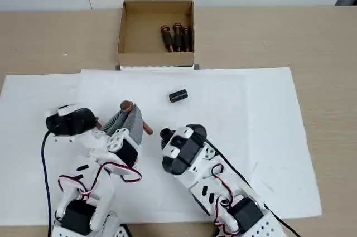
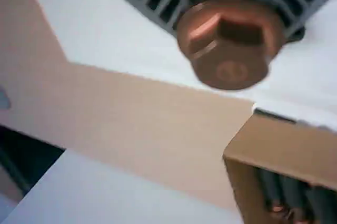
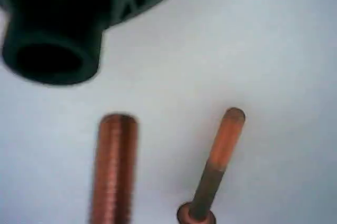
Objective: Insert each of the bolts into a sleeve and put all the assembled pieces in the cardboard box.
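Over the middle of the white sheet, a bolt (image 1: 127, 105) is clamped in the left gripper (image 1: 131, 117) and a sleeve (image 3: 52, 58) is gripped by the right gripper (image 1: 168, 135). The shank should be lined up with the bore, which is made plain by the right wrist view, along with a second bolt (image 3: 217, 166), seemingly loose. Farther off, a spare sleeve (image 1: 178, 96) lies on the paper (image 1: 251, 114), and three pieces (image 1: 177, 37) are seen in the box (image 1: 125, 30).

Loose sleeve (image 1: 178, 96) sits on white sheet (image 1: 268, 136) near its far edge, in front of cardboard box (image 1: 139, 30). Sheet's right half gives open passage. In box, assembled pieces (image 1: 177, 37) crowd right wall; left floor bare.
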